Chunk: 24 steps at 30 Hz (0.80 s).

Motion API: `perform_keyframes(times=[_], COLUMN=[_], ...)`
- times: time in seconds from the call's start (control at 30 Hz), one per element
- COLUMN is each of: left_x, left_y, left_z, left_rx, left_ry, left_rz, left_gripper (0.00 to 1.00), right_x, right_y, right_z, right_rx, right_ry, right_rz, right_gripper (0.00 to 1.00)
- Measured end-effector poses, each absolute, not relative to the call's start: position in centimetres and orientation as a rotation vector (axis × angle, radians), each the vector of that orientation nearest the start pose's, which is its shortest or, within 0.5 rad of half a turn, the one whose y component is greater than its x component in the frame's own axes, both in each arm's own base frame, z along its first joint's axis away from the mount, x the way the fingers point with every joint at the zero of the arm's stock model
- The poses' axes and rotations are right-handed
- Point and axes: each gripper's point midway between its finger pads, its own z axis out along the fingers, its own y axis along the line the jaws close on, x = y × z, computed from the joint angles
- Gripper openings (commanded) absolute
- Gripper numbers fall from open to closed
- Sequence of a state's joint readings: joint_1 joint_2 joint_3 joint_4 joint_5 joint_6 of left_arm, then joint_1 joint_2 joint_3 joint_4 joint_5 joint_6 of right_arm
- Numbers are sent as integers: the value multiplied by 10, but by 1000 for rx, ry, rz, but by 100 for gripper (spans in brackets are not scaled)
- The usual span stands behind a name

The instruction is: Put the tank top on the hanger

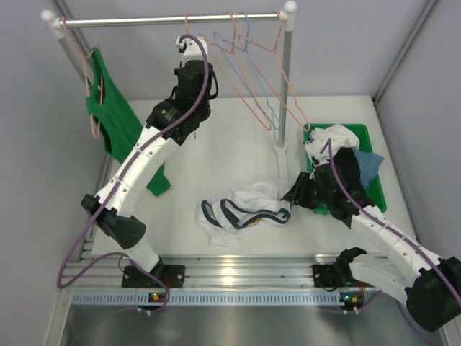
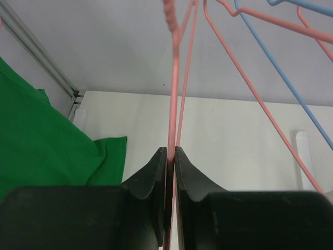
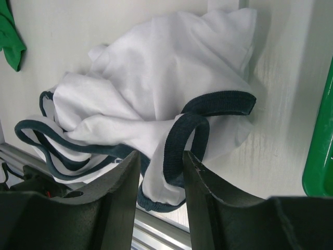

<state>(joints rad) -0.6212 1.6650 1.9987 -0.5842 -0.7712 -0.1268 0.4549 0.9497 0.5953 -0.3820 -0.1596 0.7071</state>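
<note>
The white tank top [image 1: 241,209] with navy trim lies crumpled on the table near the front middle. It fills the right wrist view [image 3: 156,83]. My right gripper [image 1: 294,193] is low at its right edge. Its jaws [image 3: 161,161] stand apart, with a navy-trimmed strap [image 3: 179,135] looped between them but not squeezed. My left gripper [image 1: 189,45] is raised to the rail and is shut [image 2: 170,151] on the wire of a salmon-pink hanger [image 2: 174,94]. The graphic on the chest is hidden in the folds.
More pink hangers and a light blue hanger [image 1: 253,81] hang from the rail [image 1: 166,20]. A green tank top [image 1: 112,115] hangs at the left. The rack post [image 1: 286,94] stands beside a green bin [image 1: 371,144] of clothes at the right.
</note>
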Motion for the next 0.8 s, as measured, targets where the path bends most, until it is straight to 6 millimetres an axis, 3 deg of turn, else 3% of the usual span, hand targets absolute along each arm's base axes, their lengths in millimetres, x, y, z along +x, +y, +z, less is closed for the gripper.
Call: perform_keyframes(times=[0.23,0.57,0.8], left_x=[435,433,427], left_y=[-155,-147,-135], left_z=[419,423,450], left_rx=[-104,-95,-97], left_ry=[1759,1745,1667], left_rz=[157,150,98], left_gripper=[0,0,0], right_x=[224,224,223], right_y=[170,170,170], right_z=[113,113,112], right_rx=[219,213,209], right_ry=[2414,2414,2414], right_rz=[751,749,746], right_gripper=[39,39,38])
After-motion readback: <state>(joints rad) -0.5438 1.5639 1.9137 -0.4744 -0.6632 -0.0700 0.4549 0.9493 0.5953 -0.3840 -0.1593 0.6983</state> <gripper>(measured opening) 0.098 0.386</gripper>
